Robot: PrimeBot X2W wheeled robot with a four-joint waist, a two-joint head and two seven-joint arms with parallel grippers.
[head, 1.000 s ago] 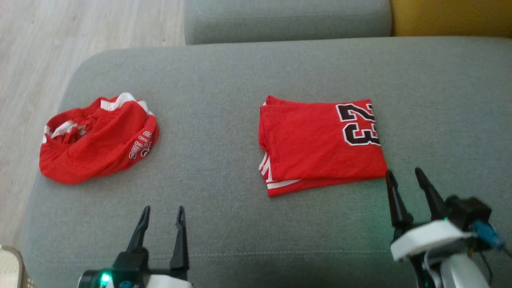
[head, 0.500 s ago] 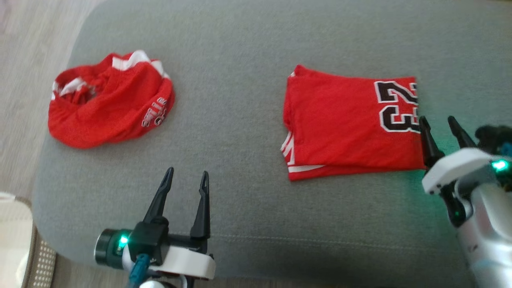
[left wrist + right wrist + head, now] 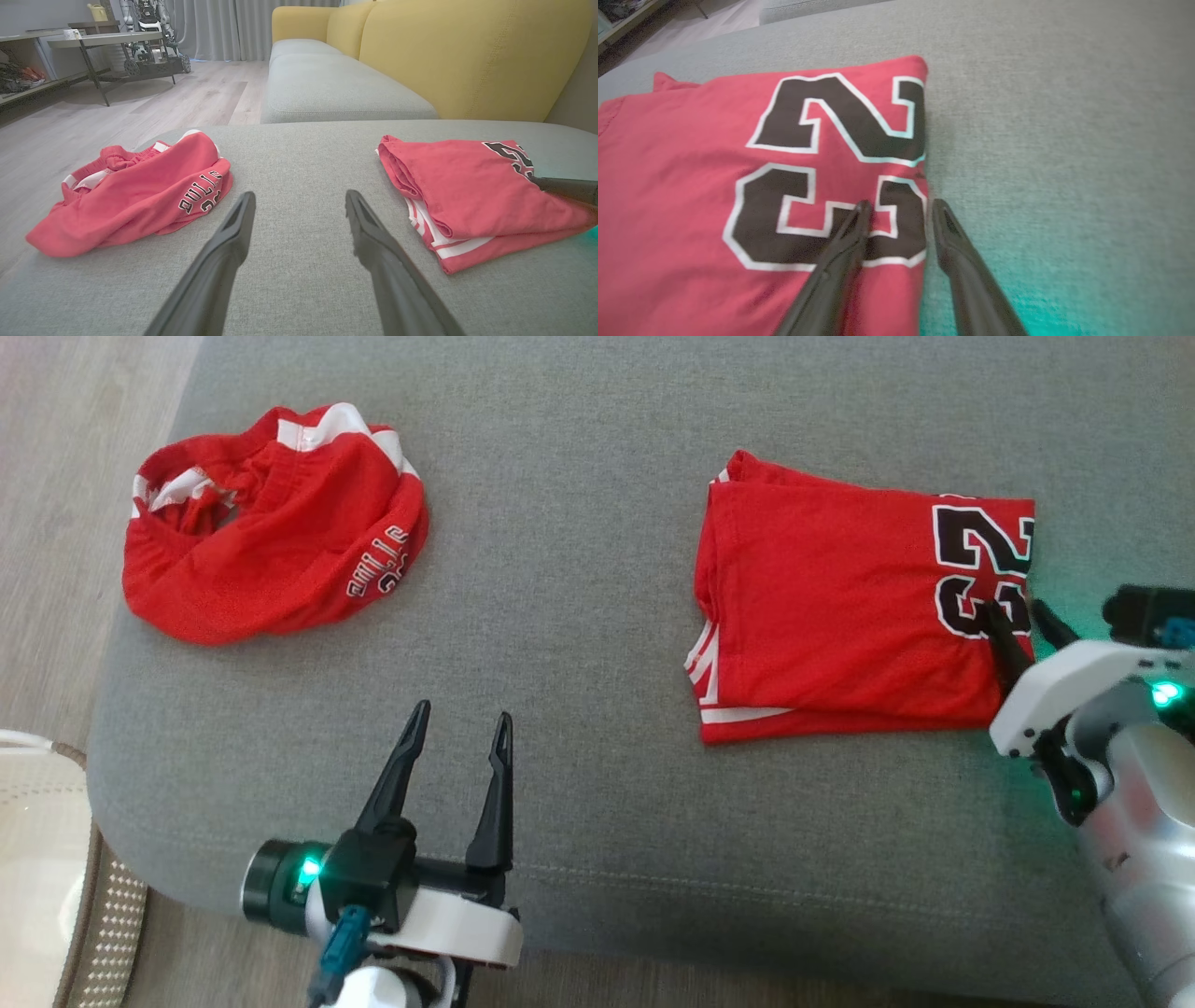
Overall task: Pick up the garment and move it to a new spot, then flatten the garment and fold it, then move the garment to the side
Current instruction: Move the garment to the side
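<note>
The garment (image 3: 840, 616) is a red jersey with a black "23", folded into a flat rectangle on the right half of the grey cushion (image 3: 579, 709). My right gripper (image 3: 1016, 611) sits at its right edge. In the right wrist view the gripper (image 3: 901, 205) straddles that edge, one finger lying on the printed number of the garment (image 3: 691, 163) and the other on the cushion, with a narrow gap between them. My left gripper (image 3: 463, 713) hovers open over bare cushion near the front edge, holding nothing. In the left wrist view it (image 3: 300, 195) points between the two red pieces, with the garment (image 3: 467, 186) to the right.
A second red piece of clothing (image 3: 271, 523) lies crumpled at the cushion's far left, near its rounded corner. A pale basket (image 3: 37, 859) stands on the floor at lower left. A yellow sofa back (image 3: 467, 56) rises behind the cushion.
The head camera has tilted down and shifted. My right gripper has advanced from the garment's near right corner onto its right edge, and its fingers have drawn closer together. The left gripper stays open.
</note>
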